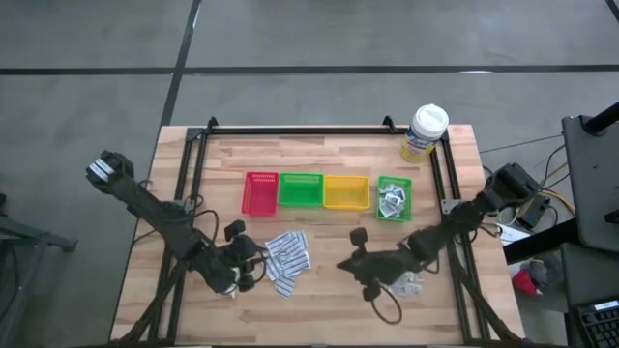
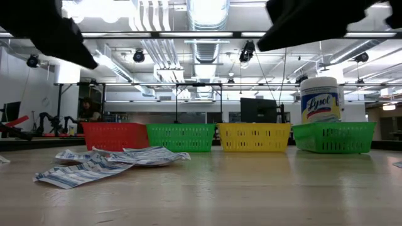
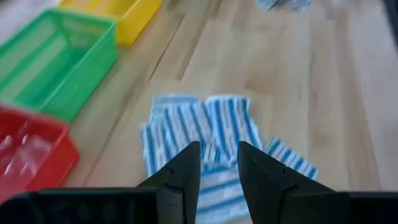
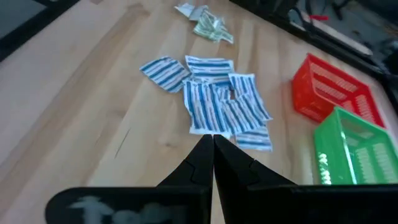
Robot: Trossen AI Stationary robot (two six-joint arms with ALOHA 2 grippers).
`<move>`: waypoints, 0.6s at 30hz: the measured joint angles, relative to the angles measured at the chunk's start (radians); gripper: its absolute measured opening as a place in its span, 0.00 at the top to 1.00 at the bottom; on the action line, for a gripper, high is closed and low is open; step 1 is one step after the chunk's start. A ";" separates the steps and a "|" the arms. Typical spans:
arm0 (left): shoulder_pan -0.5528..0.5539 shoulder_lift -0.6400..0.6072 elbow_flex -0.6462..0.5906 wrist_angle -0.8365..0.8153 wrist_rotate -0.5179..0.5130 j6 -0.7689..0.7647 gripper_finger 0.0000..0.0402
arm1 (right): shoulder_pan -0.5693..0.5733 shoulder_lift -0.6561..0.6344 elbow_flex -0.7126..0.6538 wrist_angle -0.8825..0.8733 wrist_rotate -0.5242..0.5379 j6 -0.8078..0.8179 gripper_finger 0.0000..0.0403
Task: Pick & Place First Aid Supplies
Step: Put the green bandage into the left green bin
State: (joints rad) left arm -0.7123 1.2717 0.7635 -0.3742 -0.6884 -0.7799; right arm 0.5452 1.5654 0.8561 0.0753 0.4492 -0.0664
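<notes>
Several blue-and-white striped paper packets lie flat in a loose overlapping pile on the wooden table, also in the low view. My left gripper hovers at the pile's left, its fingers a little apart above the near packets, holding nothing. My right gripper is at the pile's right, shut and empty, pointing toward the packets. A few pale green-white sachets lie left of the pile. More packets lie under the right arm.
Four small trays stand in a row behind the pile: red, green, yellow, and a green one with packets in it. A white-lidded yellow-labelled tub stands at the far right corner. Bare wood lies between pile and trays.
</notes>
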 joint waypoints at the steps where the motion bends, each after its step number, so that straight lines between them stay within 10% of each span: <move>1: -0.002 0.000 0.012 -0.045 0.006 -0.038 0.73 | -0.024 -0.002 -0.002 0.010 -0.035 -0.017 0.98; 18: -0.068 0.000 0.052 -0.464 0.323 -0.651 0.73 | -0.252 -0.015 -0.021 0.201 -0.298 -0.222 0.98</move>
State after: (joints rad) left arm -0.7799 1.2716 0.8158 -0.8386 -0.3653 -1.4312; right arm 0.2929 1.5508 0.8352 0.2768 0.1516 -0.2886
